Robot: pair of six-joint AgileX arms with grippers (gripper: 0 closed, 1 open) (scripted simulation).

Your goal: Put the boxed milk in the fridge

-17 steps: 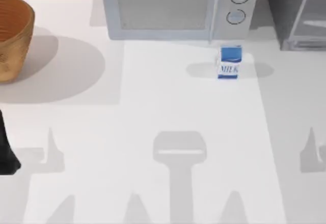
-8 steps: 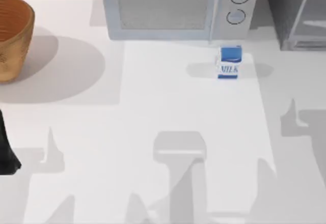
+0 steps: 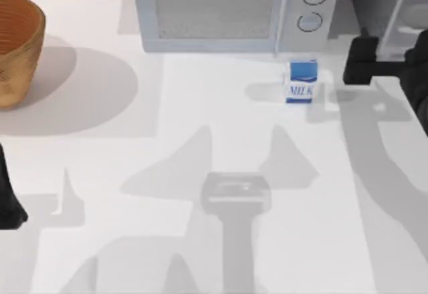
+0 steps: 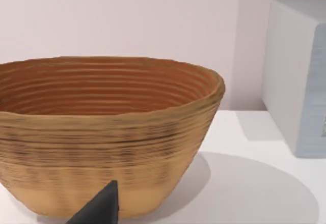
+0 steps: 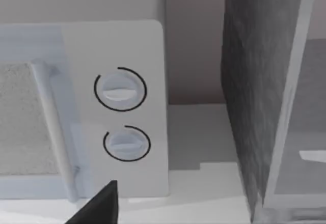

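The boxed milk point(image 3: 301, 81) stands upright on the white table, just in front of the microwave's right end. Its top is blue and its white front reads "MILK". My right gripper point(image 3: 356, 63) hovers a short way to the carton's right, apart from it, with its dark arm reaching in from the right edge. The fridge point(image 3: 386, 10), dark grey with pale frame edges, stands at the back right corner behind the gripper. The right wrist view shows the fridge point(image 5: 257, 86) beside the microwave's knobs point(image 5: 120, 90). My left arm point(image 3: 7, 204) is parked at the left edge.
A light grey microwave point(image 3: 227, 10) with two round knobs stands at the back centre. A woven brown basket point(image 3: 17, 43) sits at the back left, and the basket point(image 4: 102, 132) looms close in the left wrist view.
My right arm has come into the top view from the right and now sits beside the milk. Shadows shifted across the table. The milk and left arm stayed put.
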